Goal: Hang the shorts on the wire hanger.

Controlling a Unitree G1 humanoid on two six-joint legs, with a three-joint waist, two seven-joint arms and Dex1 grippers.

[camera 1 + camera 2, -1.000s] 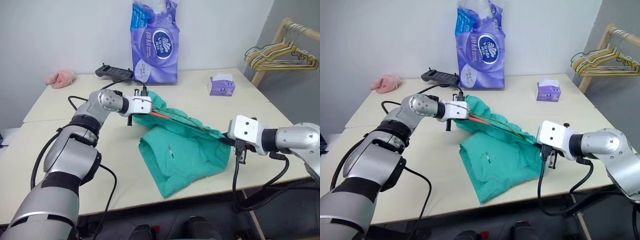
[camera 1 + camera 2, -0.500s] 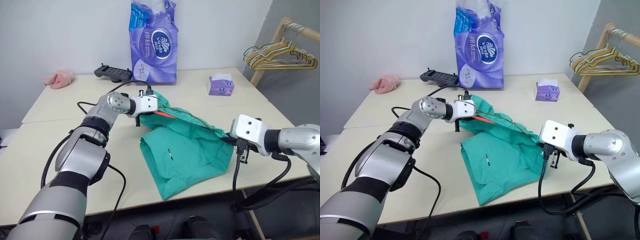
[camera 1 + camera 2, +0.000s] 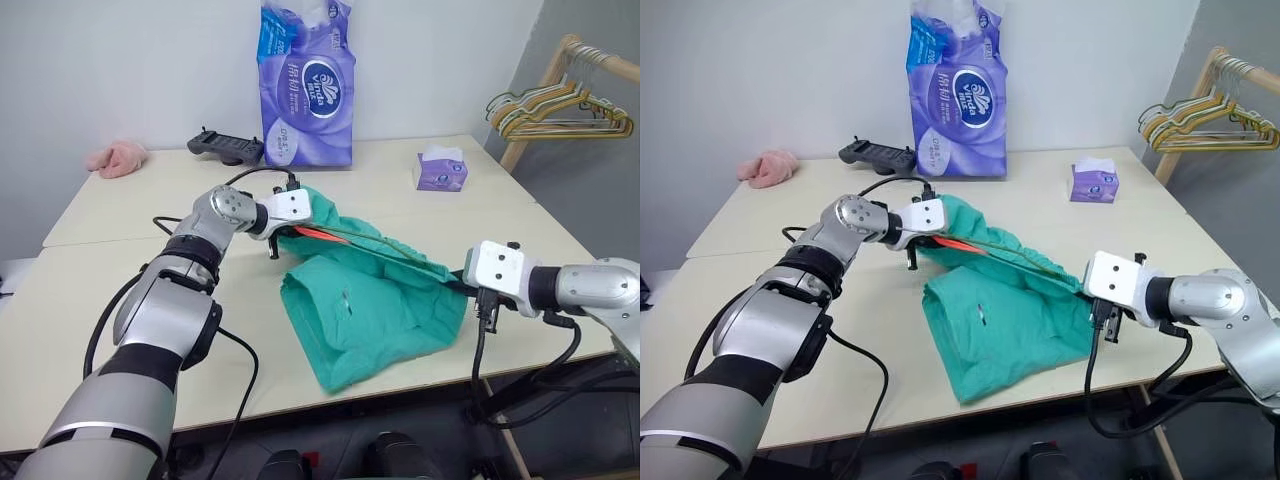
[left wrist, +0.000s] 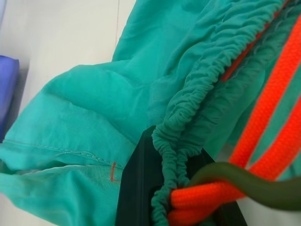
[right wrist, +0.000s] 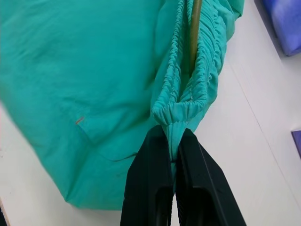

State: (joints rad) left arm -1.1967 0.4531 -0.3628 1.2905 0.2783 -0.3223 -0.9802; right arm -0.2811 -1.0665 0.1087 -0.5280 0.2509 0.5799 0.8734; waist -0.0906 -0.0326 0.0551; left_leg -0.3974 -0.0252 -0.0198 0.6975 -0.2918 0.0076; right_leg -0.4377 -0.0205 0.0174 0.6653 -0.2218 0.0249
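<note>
I stand at a pale cream table made of two tops pushed together, with a seam running across it, set against a plain white wall. Taking the shorts as my mark: they lie rumpled on the table near its front edge, between my two arms, the legs spread toward me and the gathered waistband lifted and stretched in a line from one claw to the other. Beyond the shorts, against the wall, a tall purple pack of tissue rolls stands upright, with a black controller just beside it. Off past the shorts to the right, by the table's far corner, a wooden rack carries a bunch of pale hangers. A small purple tissue box sits behind the shorts to the right, well apart from them. A pink cloth lies far to the left, near the wall.

My left claw is clenched on the waistband together with the orange drawstring; the wire hanger crosses right there and runs along inside the waistband. My right claw is pinched tight on the waistband's other end.
</note>
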